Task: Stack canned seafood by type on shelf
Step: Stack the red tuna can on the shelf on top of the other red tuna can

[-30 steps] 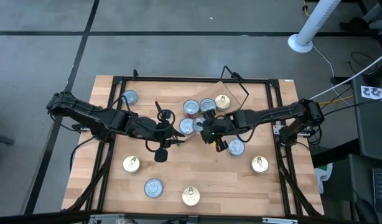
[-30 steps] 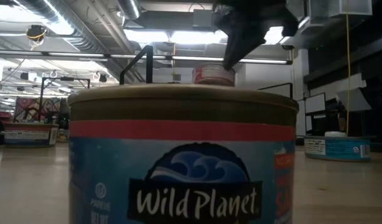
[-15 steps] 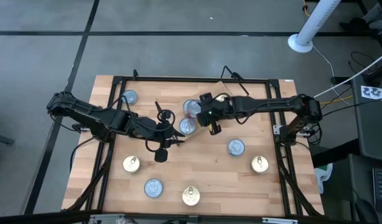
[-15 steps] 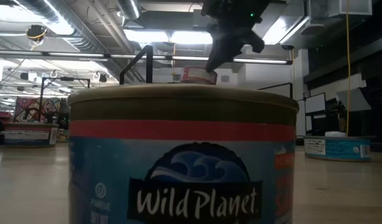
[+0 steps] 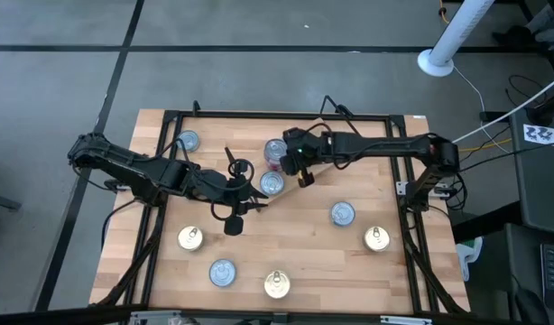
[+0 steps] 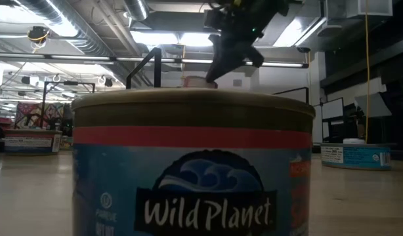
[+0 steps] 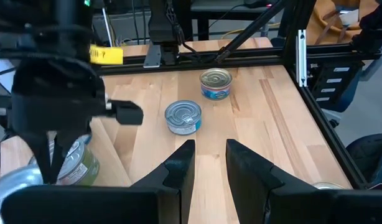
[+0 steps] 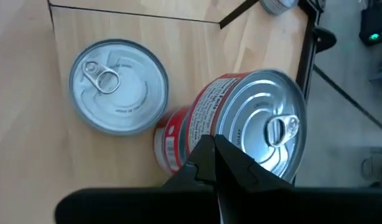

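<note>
Moved toward the top of the high view since earlier, the right tool (image 5: 293, 163) now sits at the red-labelled tin (image 5: 275, 154), its fingers fully closed at the tin's four-o'clock rim. Left tool (image 5: 250, 200) waits narrowly parted over the surface (image 5: 286, 244), holding nothing.

Bright overhead light, blurred foreground tin (image 6: 191, 164)

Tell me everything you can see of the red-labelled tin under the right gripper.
The red-labelled tin is short and round, with a shiny silvery lid carrying a pull ring and a red and white printed side. It sits on top of another tin, slightly off-centre, beside a silver-topped tin on the wooden shelf. The right gripper, fingers shut, sits against its lid edge.
</note>
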Robot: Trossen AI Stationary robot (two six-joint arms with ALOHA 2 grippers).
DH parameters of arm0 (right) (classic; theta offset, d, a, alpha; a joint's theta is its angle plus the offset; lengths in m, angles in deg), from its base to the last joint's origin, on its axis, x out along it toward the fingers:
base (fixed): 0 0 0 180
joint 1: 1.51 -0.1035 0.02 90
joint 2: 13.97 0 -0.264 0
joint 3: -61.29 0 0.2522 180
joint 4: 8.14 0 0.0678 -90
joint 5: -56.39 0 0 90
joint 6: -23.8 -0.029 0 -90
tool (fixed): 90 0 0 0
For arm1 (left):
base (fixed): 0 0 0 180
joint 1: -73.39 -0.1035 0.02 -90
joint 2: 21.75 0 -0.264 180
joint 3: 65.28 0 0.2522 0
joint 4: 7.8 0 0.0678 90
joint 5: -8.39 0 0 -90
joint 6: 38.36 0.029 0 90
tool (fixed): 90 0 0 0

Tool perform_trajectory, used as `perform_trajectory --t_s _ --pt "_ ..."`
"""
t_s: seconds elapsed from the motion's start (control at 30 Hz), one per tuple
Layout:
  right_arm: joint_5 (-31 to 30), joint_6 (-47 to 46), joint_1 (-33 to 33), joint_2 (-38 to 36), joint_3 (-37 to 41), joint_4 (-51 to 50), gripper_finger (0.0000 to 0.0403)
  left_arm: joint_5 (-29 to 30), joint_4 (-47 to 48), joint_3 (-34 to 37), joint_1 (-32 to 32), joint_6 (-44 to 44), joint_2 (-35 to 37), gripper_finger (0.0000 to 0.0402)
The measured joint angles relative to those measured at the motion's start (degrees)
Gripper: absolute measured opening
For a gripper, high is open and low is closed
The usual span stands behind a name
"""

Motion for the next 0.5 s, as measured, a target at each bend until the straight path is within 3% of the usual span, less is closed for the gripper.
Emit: perform_trajectory --t_s 0.3,0.5 --pt "-5.7 4.2 0.0 3.8 0.0 0.4 0.0000 0.0 0.0 0.0 0.0 0.0 0.0 0.0086" --pt "-6.3 4.4 0.0 4.2 0.0 0.3 0.0000 0.0 0.0 0.0 0.0 0.0 0.0 0.0086"
